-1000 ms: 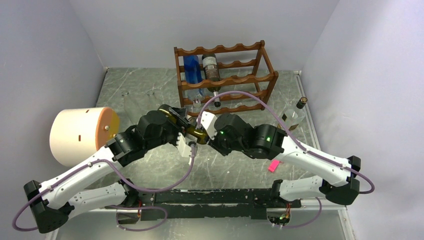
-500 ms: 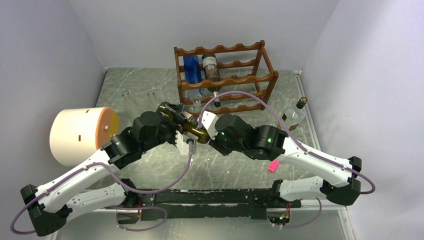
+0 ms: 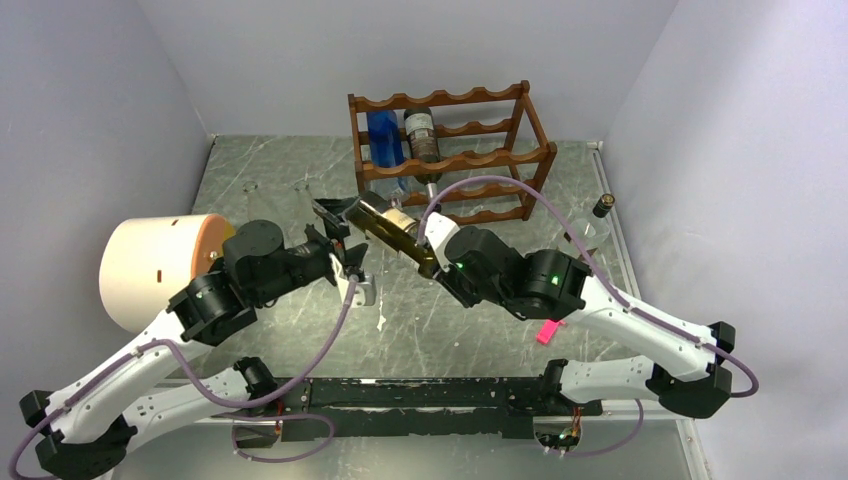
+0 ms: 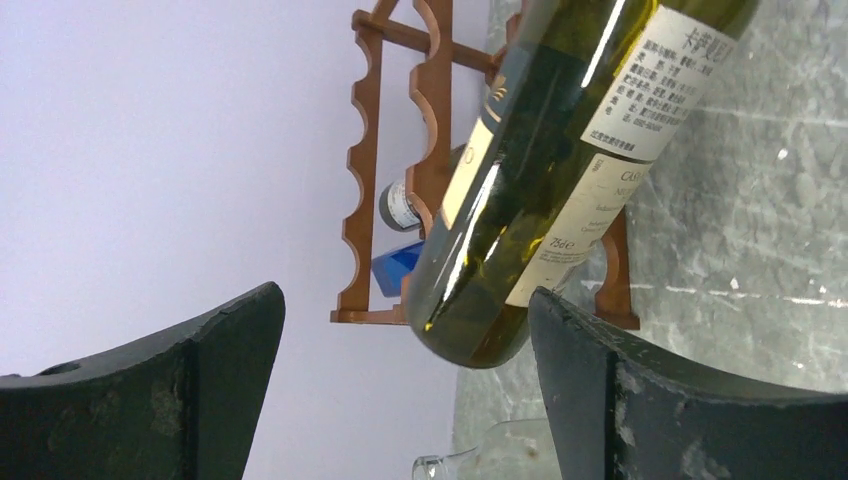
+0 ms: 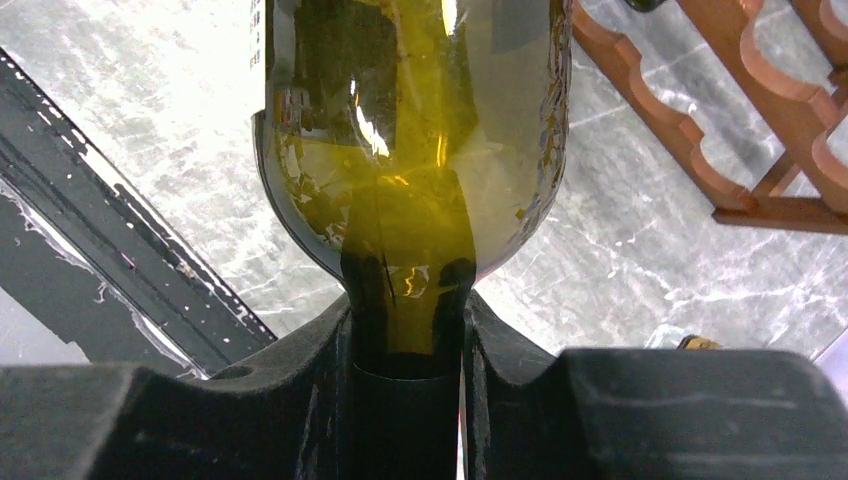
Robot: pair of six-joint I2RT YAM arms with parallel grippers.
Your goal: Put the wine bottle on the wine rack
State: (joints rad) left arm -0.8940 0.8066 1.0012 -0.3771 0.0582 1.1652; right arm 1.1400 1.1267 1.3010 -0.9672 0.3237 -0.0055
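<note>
Right gripper (image 5: pixel 408 345) has its fingers clamped on the neck of the wine bottle (image 3: pixel 392 232), which hangs tilted in the air just near of the wine rack (image 3: pixel 455 158) on the far side. Left gripper (image 4: pixel 400 330) is spread wide by the bottle's base, holding nothing.

Wine rack (image 3: pixel 500 158) right slots open, blue bottle (image 3: pixel 383 135) and dark bottle (image 3: pixel 421 133) filling left slots, clear bottle (image 3: pixel 588 236) standing alongside

wine bottle (image 4: pixel 520 180) — olive-green, wine rack (image 3: pixel 500 158) — reddish-brown
</note>
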